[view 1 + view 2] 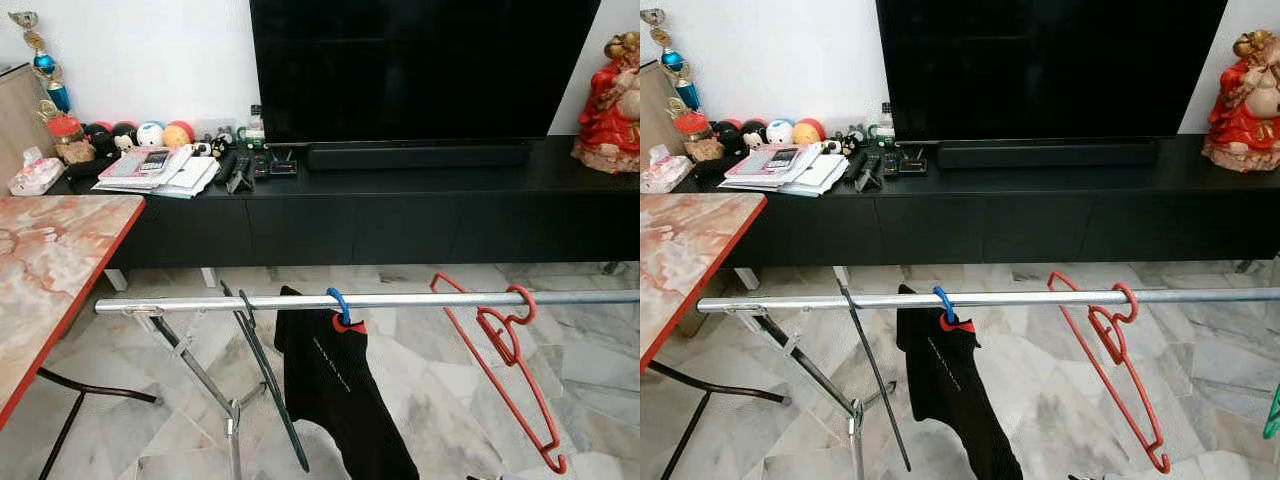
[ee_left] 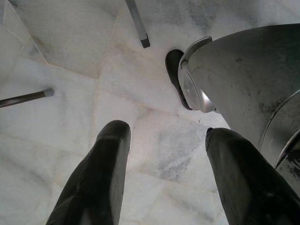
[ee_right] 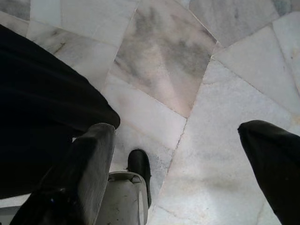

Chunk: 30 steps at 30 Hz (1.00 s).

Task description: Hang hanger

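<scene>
Both tools hang low over the marble floor (image 2: 70, 70), the left tool (image 2: 161, 154) and the right tool (image 3: 178, 154) each spread wide with nothing held. Up on the steel rail (image 1: 400, 299), the red hanger (image 1: 505, 350) sits hooked and tilted, beside a black garment (image 1: 335, 385) on a blue-hooked hanger. It looks light, thin and springy; grip its straight lower bar.
</scene>
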Motion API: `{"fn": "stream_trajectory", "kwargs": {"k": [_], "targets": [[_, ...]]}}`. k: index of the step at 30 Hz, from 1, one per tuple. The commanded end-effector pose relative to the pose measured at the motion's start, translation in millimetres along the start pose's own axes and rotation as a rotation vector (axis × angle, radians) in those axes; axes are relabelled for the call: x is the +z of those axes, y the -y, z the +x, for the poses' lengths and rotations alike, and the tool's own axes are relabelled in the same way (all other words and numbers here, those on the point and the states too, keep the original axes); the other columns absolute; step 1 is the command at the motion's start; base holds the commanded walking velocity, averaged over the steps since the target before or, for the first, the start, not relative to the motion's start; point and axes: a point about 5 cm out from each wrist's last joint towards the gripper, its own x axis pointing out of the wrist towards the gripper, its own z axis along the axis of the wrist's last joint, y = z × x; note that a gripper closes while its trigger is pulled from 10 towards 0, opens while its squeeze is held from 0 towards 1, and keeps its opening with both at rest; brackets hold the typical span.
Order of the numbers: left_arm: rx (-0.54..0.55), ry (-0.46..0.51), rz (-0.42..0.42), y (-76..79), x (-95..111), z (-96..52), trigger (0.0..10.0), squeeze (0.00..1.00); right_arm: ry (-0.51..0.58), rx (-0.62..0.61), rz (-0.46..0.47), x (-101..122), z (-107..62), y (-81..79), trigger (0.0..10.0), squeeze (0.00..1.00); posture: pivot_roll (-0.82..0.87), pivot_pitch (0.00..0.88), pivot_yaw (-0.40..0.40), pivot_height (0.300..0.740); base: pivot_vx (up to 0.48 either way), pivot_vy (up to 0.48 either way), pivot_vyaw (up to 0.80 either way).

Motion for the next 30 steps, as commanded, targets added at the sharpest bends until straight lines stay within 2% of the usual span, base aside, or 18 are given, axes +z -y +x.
{"fn": "stream_trajectory", "kwargs": {"k": [1,11,23,30], "targets": [[0.002,-0.012,-0.016,-1.5,-3,-0.6,10.0,0.00,-0.014,0.002,-0.010,-3,-0.3,-1.6,10.0,0.00,0.08,0.000,0.025,0.740,0.000,0.000,0.00],[0.000,-0.006,-0.017,-1.9,0,-0.3,10.0,0.00,-0.022,-0.004,-0.004,-6,-0.7,-2.7,10.0,0.00,0.07,0.000,0.034,0.740,0.000,0.000,0.00],[0.005,-0.004,-0.026,-1.8,2,0.1,10.0,0.00,-0.032,-0.003,-0.007,-8,-1.2,-1.9,10.0,0.00,0.08,0.002,0.038,0.740,-0.242,0.000,0.00],[-0.004,-0.003,-0.029,0.8,3,0.8,10.0,0.00,-0.046,-0.004,-0.012,-17,-3.3,-1.0,10.0,0.00,0.07,0.007,0.031,0.740,-0.268,0.000,0.00]]}}
